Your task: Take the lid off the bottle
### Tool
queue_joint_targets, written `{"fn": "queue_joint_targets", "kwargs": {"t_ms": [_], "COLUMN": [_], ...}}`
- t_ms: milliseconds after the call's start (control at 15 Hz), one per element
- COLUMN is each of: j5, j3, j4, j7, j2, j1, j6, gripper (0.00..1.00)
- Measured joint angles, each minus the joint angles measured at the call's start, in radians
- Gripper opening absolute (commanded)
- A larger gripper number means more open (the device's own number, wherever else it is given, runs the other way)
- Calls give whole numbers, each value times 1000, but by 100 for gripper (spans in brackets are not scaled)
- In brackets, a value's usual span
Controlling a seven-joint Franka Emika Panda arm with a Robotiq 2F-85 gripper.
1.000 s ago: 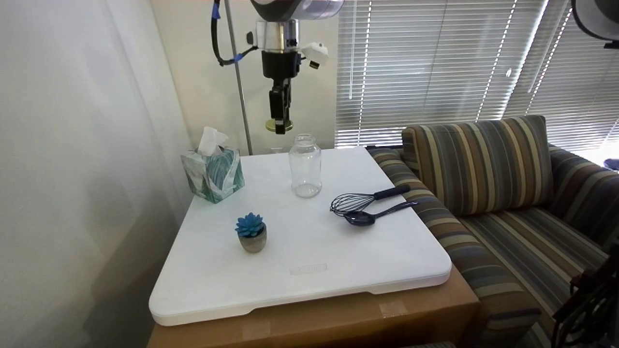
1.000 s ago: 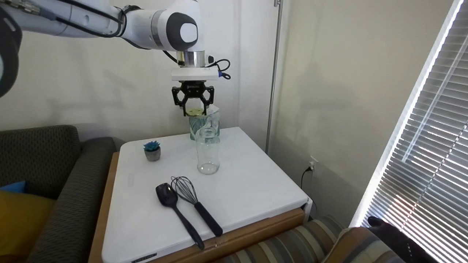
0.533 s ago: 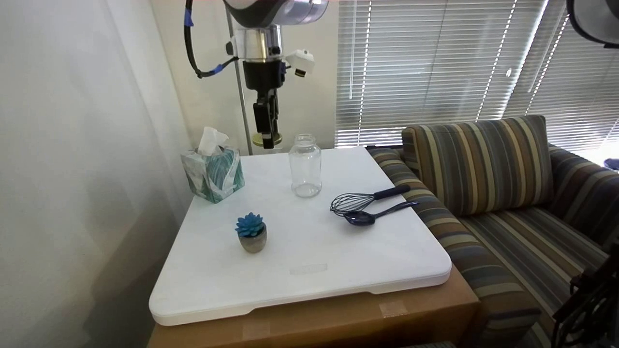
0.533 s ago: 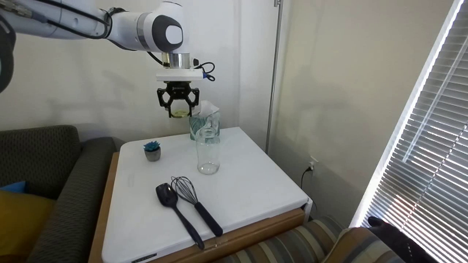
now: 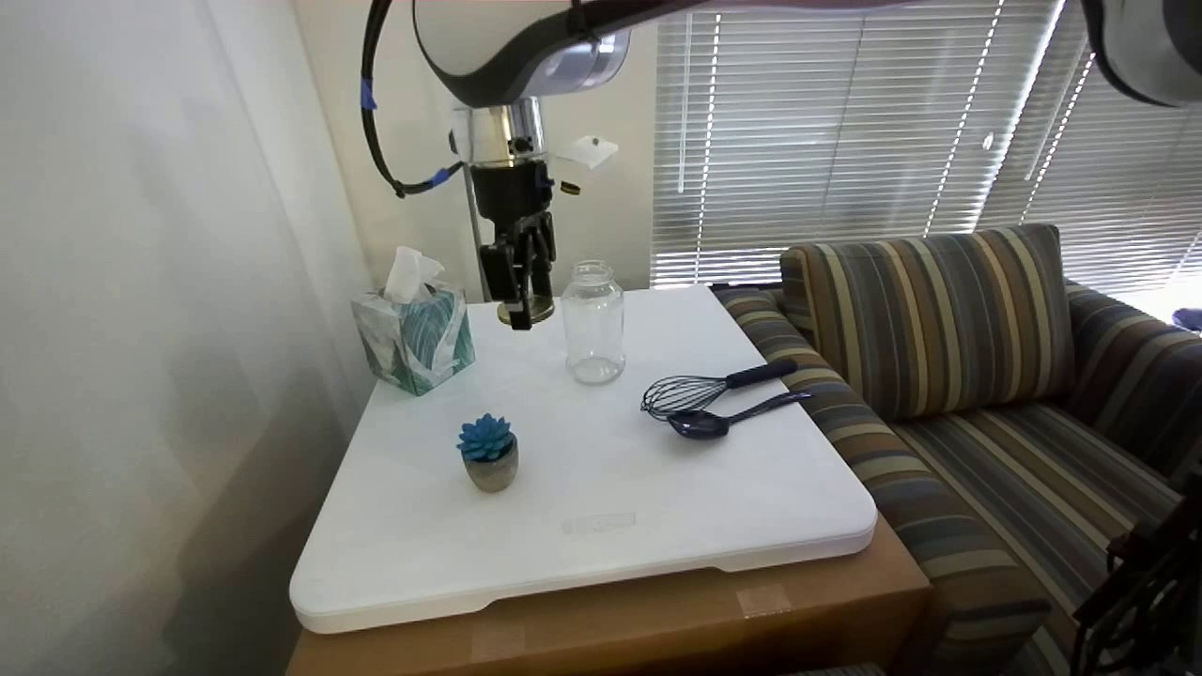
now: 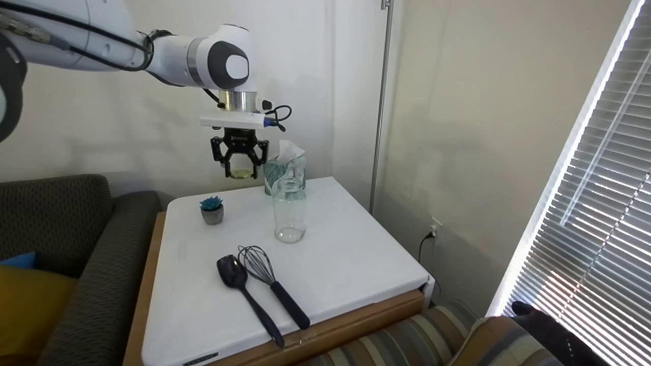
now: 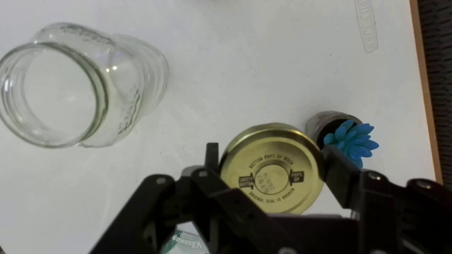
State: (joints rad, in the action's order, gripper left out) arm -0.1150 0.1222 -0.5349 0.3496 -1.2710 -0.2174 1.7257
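The lid (image 7: pixel 272 180) is a round gold-yellow cap with dark print on its top. My gripper (image 7: pixel 270 158) is shut on it, with one finger on each side of its rim. The gripper also shows in both exterior views (image 5: pixel 531 305) (image 6: pixel 241 172), holding the lid above the table's far part, off to the side of the bottle. The bottle is a clear glass jar, upright and open-mouthed on the table in both exterior views (image 5: pixel 593 338) (image 6: pixel 290 216). In the wrist view the bottle (image 7: pixel 127 88) is at the upper left, apart from the gripper.
The teal tissue box (image 5: pixel 418 343) stands near the wall, close to the gripper. A blue succulent in a grey pot (image 5: pixel 488 455) is on the table (image 5: pixel 601 563). A black whisk (image 6: pixel 259 267) and a dark spoon (image 6: pixel 232 272) lie on the table near the bottle.
My gripper has moved sideways away from the bottle and then down, carrying the lid closer to the table, and it is slightly tilted now. The bottle has not moved.
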Motion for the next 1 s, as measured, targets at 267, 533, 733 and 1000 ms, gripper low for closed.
{"fn": "queue_joint_targets", "kwargs": {"t_ms": [267,533,733,1000], "j5": [1,1,1,-14], "j3": [0,0,1,-13], "j4": [-20,-31,-31,-31], "j7": [-87,-107,-108,-149], "j2": [0,0,1,-6], "j1": [-4,-4,-5,-23], "j6": [-36,-50,-48,6], "gripper": [73,73,48,48]}}
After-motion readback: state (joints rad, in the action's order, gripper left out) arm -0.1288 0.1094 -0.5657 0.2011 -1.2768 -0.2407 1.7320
